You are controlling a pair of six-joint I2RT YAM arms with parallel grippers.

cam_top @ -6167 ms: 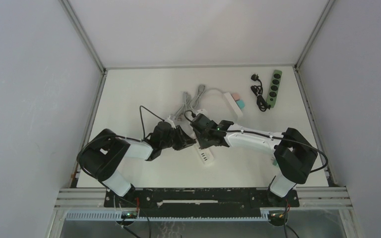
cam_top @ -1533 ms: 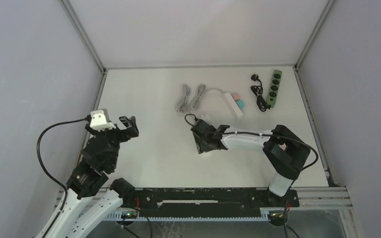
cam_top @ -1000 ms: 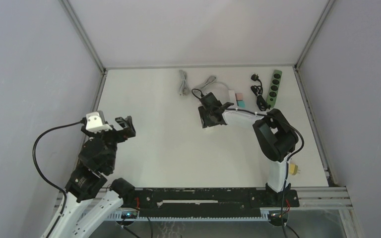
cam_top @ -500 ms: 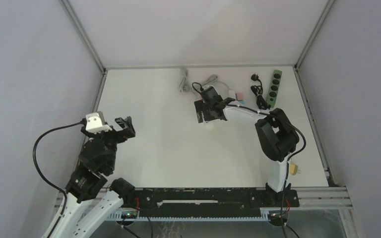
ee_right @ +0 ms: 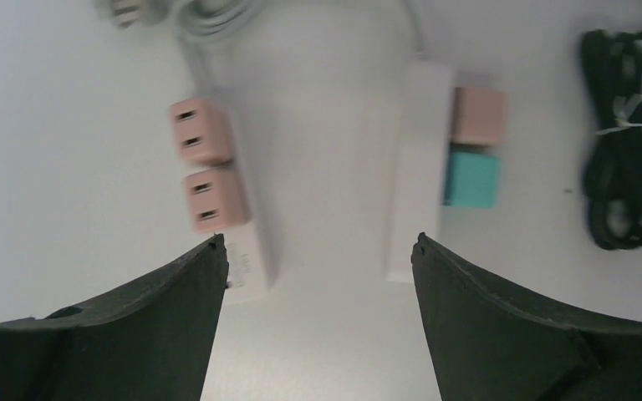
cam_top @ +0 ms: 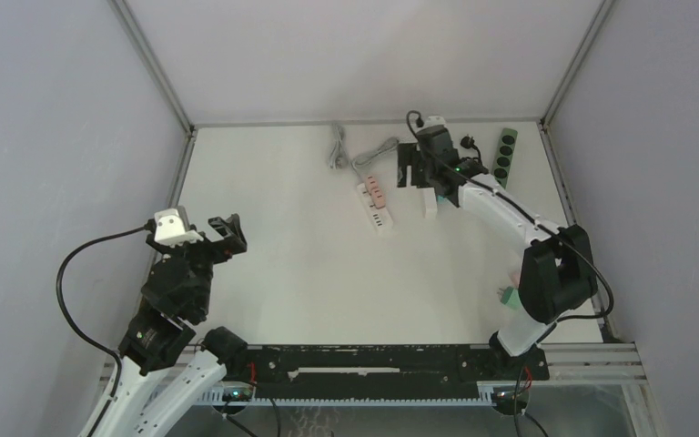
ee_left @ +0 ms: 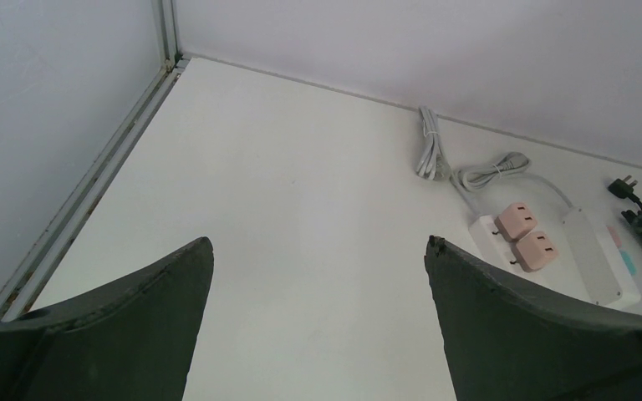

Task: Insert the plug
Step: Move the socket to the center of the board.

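A white power strip [cam_top: 375, 202] lies at the back middle of the table with two pink plugs [cam_top: 373, 188] seated in its top. In the right wrist view the pink plugs [ee_right: 205, 165] sit side by side on that strip [ee_right: 252, 251]. My right gripper [cam_top: 416, 176] hovers just right of it, above a second white strip [cam_top: 430, 200]; it [ee_right: 318, 242] is open with nothing between its fingers. My left gripper [cam_top: 226, 232] is raised at the left side, far from the strips, and it [ee_left: 319, 242] is open and empty too.
The second white strip [ee_right: 418, 167] carries a pink adapter [ee_right: 478, 115] and a teal adapter [ee_right: 471, 177]. A coiled black cable [ee_right: 627, 167] and a green power strip [cam_top: 506, 155] lie at the back right. Grey cable bundles [cam_top: 350, 153] lie at the back middle.
My right gripper has opened, let go of the strip with the pink plugs, and moved up and to the back right. The left arm has moved up and to the left, and its gripper has opened.
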